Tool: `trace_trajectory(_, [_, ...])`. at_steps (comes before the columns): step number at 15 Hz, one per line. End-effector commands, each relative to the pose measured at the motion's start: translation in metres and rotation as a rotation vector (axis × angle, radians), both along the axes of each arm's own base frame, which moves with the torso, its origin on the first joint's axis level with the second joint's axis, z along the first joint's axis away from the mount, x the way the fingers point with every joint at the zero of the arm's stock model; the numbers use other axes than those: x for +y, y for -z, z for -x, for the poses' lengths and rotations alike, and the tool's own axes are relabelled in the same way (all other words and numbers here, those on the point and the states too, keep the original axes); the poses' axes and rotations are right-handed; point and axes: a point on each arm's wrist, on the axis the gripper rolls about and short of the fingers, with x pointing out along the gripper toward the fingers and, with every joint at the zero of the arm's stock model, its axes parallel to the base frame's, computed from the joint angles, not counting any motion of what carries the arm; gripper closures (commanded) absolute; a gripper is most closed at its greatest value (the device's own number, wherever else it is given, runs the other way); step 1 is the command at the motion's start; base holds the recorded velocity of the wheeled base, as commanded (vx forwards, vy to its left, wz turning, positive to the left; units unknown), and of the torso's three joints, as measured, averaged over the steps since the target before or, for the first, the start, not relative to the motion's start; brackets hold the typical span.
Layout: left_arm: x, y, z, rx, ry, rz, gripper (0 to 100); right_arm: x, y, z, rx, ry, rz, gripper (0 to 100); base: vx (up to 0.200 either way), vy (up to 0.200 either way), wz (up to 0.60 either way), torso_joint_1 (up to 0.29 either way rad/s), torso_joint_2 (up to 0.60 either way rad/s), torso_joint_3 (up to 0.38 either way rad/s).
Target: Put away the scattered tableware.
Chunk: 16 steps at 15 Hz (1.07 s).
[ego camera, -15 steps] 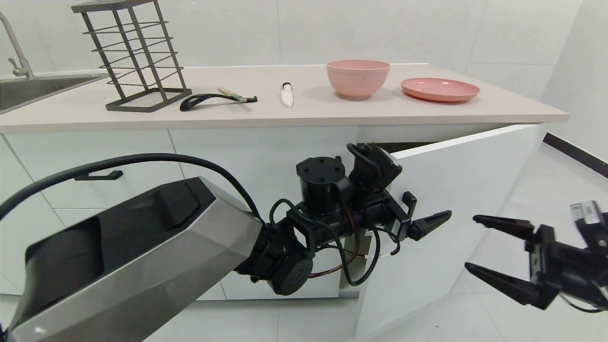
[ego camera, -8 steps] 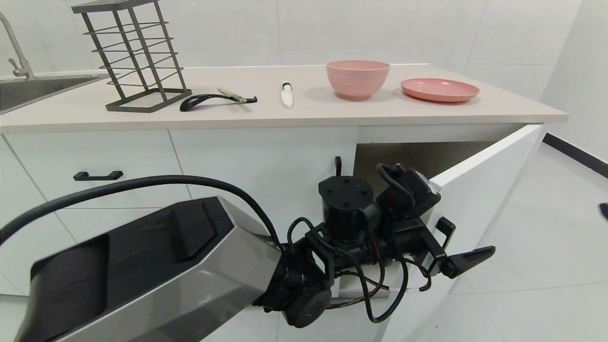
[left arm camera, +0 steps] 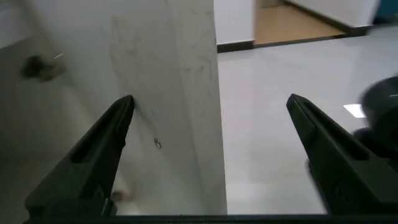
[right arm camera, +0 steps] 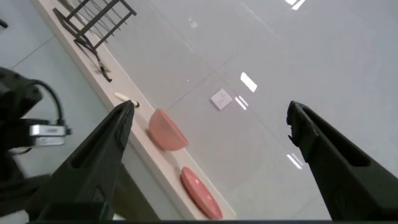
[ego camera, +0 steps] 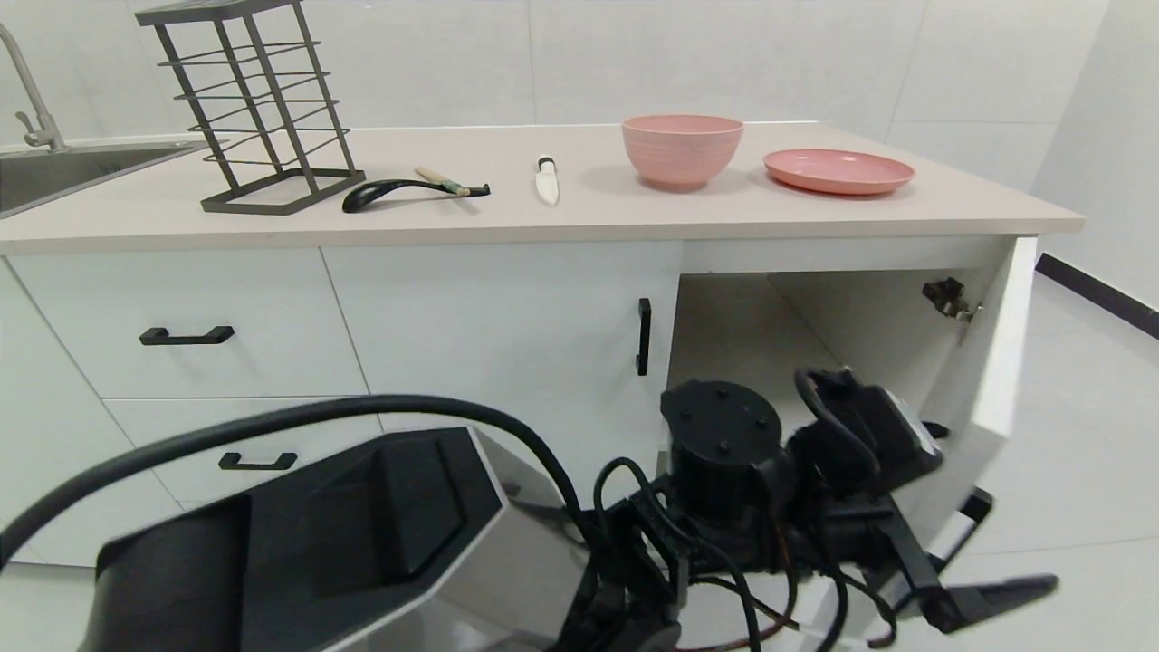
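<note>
On the counter [ego camera: 561, 217] lie a black ladle [ego camera: 389, 190], a wooden-handled utensil [ego camera: 442, 181] and a white knife [ego camera: 547, 179]. A pink bowl [ego camera: 682, 149] and a pink plate [ego camera: 838, 170] stand further right. My left gripper [ego camera: 987, 554] is low at the front, open, its fingers on either side of the open cabinet door [ego camera: 991, 362]. The left wrist view shows that gripper [left arm camera: 209, 102] straddling the door's edge [left arm camera: 199, 124]. My right gripper [right arm camera: 209, 109] is open and holds nothing; beyond it are the bowl [right arm camera: 166, 132] and plate [right arm camera: 200, 190].
A black wire dish rack [ego camera: 258, 109] stands at the counter's left, beside a sink [ego camera: 63, 172] with a tap. Below are drawers with black handles [ego camera: 186, 336] and a shut door with a vertical handle [ego camera: 643, 337]. The open cupboard [ego camera: 815, 317] looks bare.
The cabinet door has swung from partly open to further open. My left arm moved to the right with it. The right gripper has left the head view.
</note>
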Motion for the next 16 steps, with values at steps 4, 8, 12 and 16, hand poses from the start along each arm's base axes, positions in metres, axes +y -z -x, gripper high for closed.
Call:
trace_trajectory(4, [0.005, -0.003, -0.010, 0.056, 0.055, 0.063, 0, 0.004, -0.008, 0.012, -0.064, -0.003, 0.023, 0, 0.000, 0.000, 0.00, 0.000, 0.00, 0.000])
trace_trajectory(8, [0.080, -0.044, -0.077, 0.013, -0.167, 0.115, 0, 0.008, -0.007, 0.024, -0.099, 0.000, 0.036, 0, 0.000, 0.000, 0.00, 0.000, 0.00, 0.000])
trace_trajectory(12, [0.170, -0.074, -0.074, -0.027, -0.333, 0.088, 0, 0.012, 0.030, 0.029, -0.007, -0.086, 0.018, 0, 0.000, 0.000, 0.00, 0.000, 0.00, 0.000])
trace_trajectory(16, [0.279, -0.096, -0.051, -0.072, -0.571, 0.079, 0, 0.016, 0.084, 0.038, 0.137, -0.226, -0.004, 0, 0.000, 0.000, 0.00, 0.000, 0.00, 0.000])
